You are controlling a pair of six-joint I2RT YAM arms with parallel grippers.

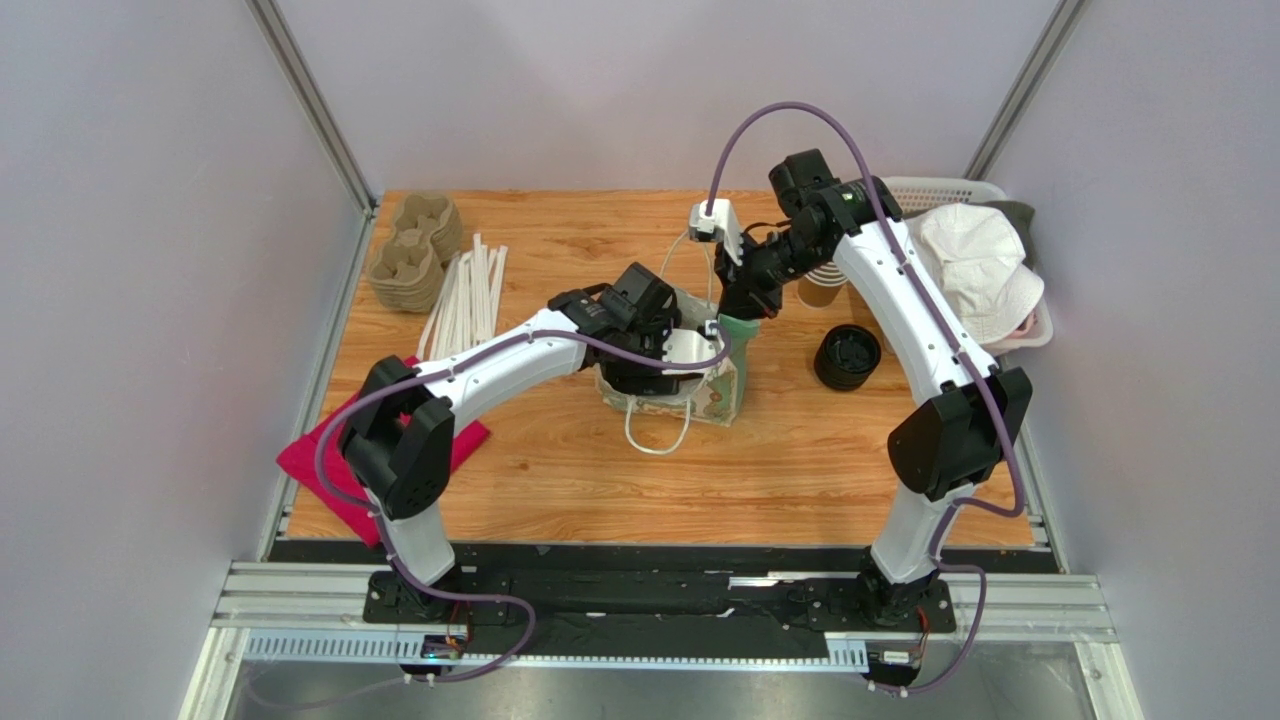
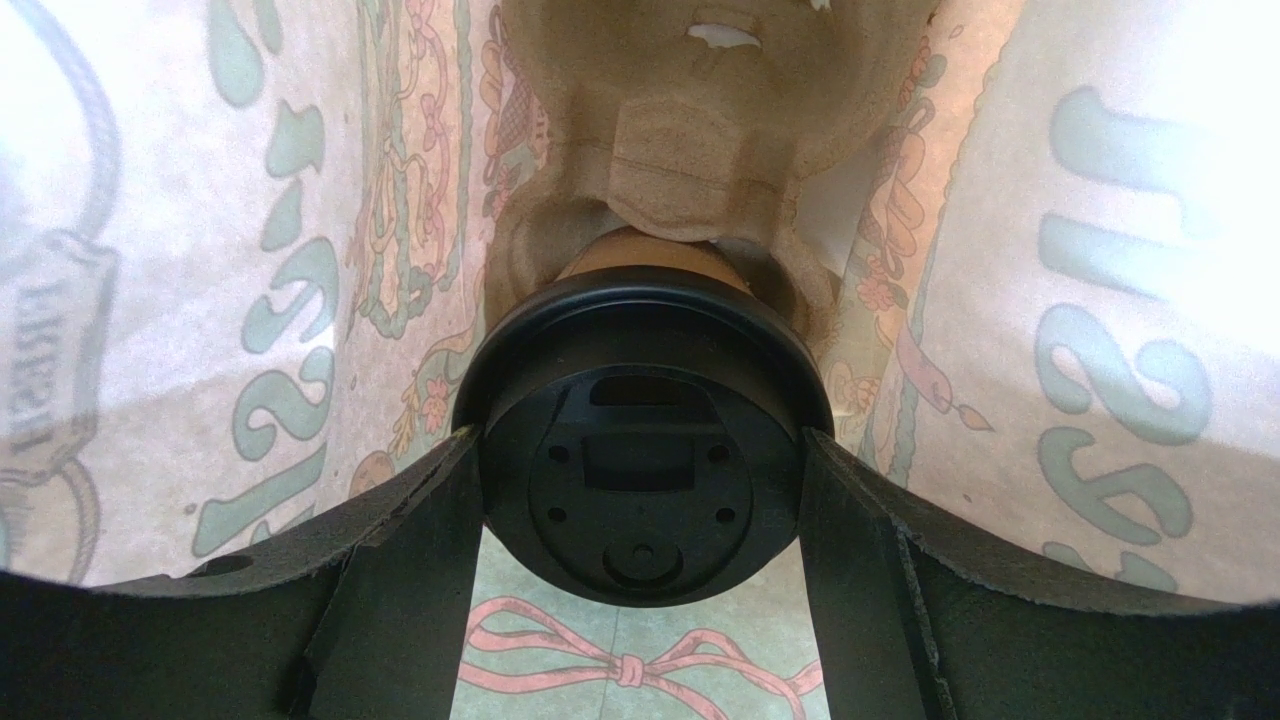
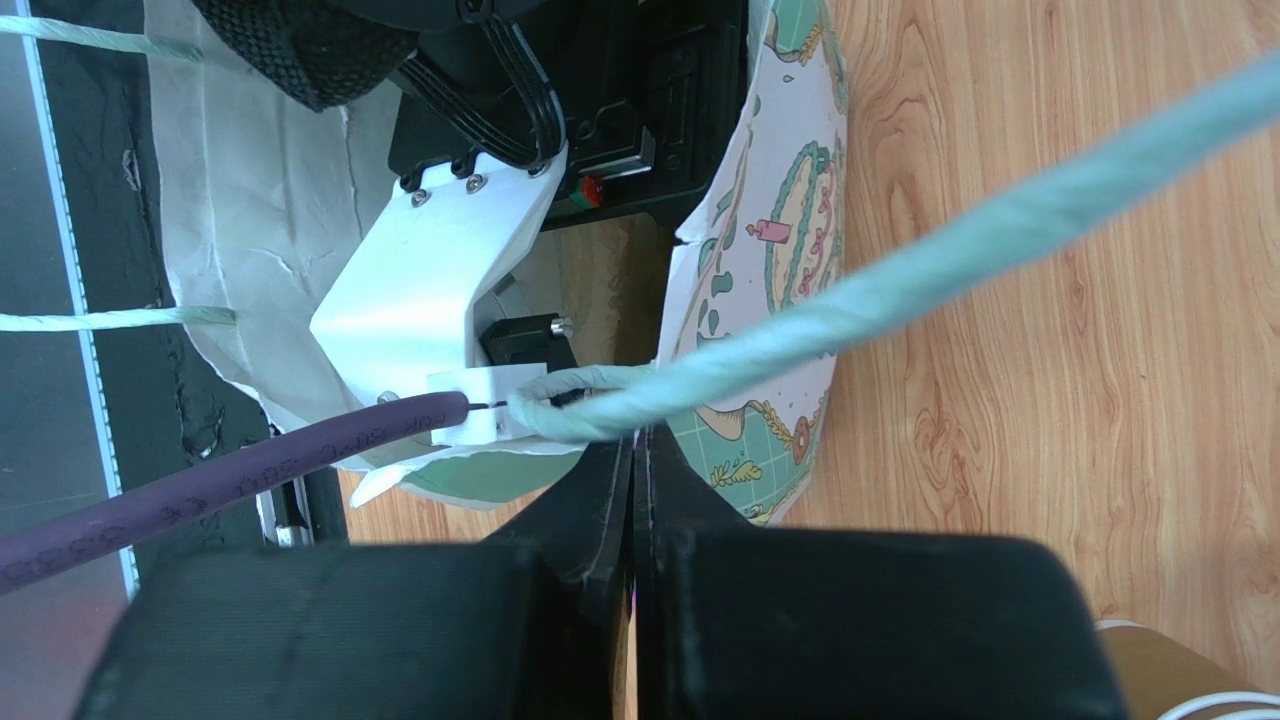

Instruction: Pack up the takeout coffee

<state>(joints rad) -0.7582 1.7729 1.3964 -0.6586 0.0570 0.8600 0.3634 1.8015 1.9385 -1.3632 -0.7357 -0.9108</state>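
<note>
While my left gripper is sunk inside the paper bag at table centre, its fingers are clamped on either side of the black lid of the takeout coffee. The wrist view shows printed bag walls at 9 and 3 o'clock. The brown cup body points at 12 o'clock toward a pulp carrier deeper in the bag. I cannot tell whether the cup base is seated in it. My right gripper is closed, its tips meeting on the rim of the bag's mint side panel, which I judge is what holds the mouth open. Risks from here:

1. My grip is on the lid, not the cup, so a snag on the carrier rim could pop the lid and spill.
2. Letting go before the base is seated could tip the cup over.
3. If the rim slips from my right pinch, the mouth sags onto my left wrist.
4. Pulling out could drag the light bag along.

A stack of black lids sits at 3 o'clock of the bag, uninvolved.
</note>
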